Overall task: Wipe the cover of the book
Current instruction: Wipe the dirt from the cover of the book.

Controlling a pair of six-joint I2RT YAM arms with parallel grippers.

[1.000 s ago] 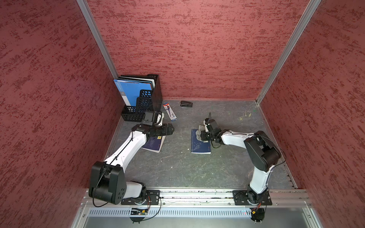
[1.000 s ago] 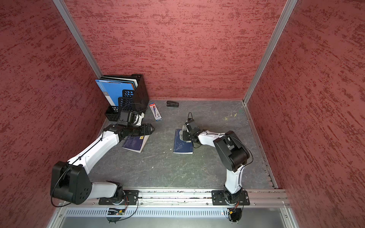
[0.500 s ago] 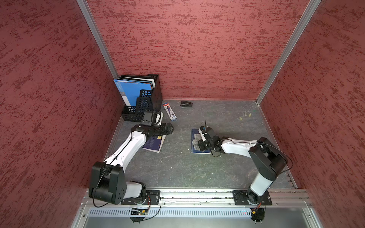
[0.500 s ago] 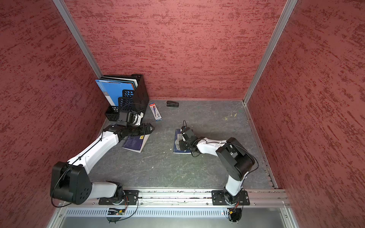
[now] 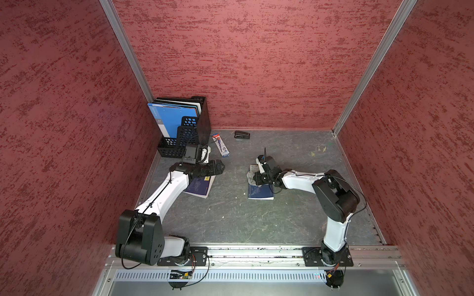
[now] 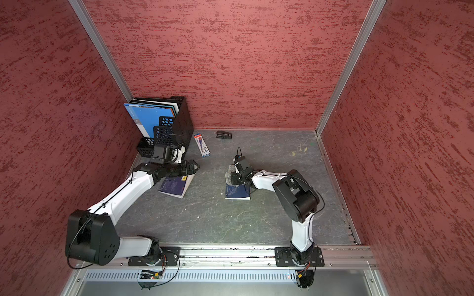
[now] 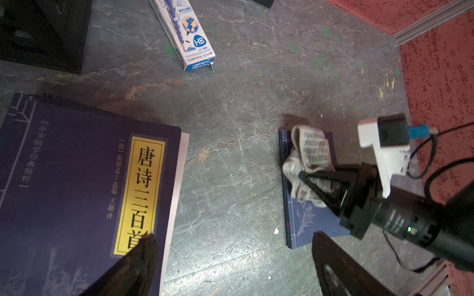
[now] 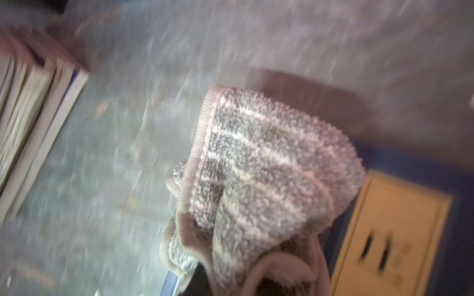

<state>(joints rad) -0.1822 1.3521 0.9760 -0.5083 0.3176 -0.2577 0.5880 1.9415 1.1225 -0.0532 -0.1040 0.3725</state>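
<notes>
The right claw (image 5: 257, 177) is sliding back toward the far end of the book (image 5: 260, 192), having swept down to its near end half a second ago. The cloth (image 5: 252, 176) pinched in the claw is travelling along with it, bunching at the claw's tips and overhanging the book's edge there. Beside the claw, the cover's near half is showing again. The elbow (image 5: 333, 197) behind the claw is folding back.
</notes>
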